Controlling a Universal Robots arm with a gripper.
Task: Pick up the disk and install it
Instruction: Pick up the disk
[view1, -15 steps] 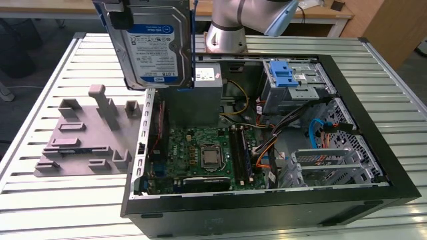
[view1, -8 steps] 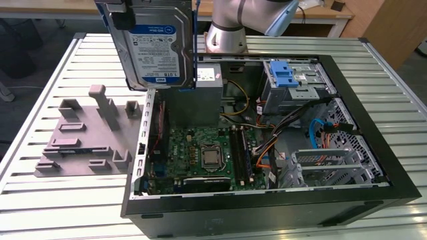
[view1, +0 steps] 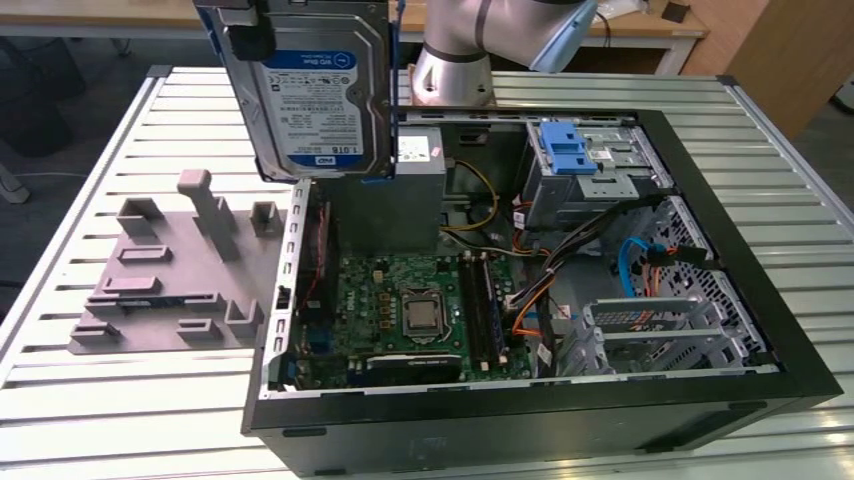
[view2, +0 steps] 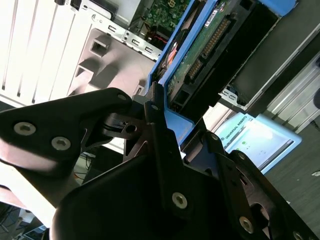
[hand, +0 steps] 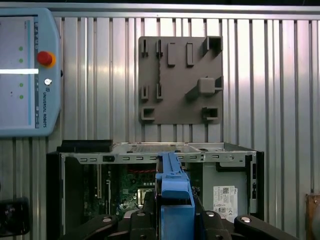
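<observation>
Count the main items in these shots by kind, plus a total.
disk: 1
open computer case: 1
grey fixture plate: 1
teach pendant: 1
Total: 4

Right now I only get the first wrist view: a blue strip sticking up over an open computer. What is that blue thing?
Observer: It's the edge of the disk. The exterior view shows its silver face with a white-and-blue label, held upright.
Operator: Is it inside the computer yet?
Observer: No. In the exterior view it hangs lifted above the open case, toward the exterior view's left.
Operator: Is something gripping it?
Observer: Yes. In the second wrist view the hand is shut on the disk's blue frame.
</observation>
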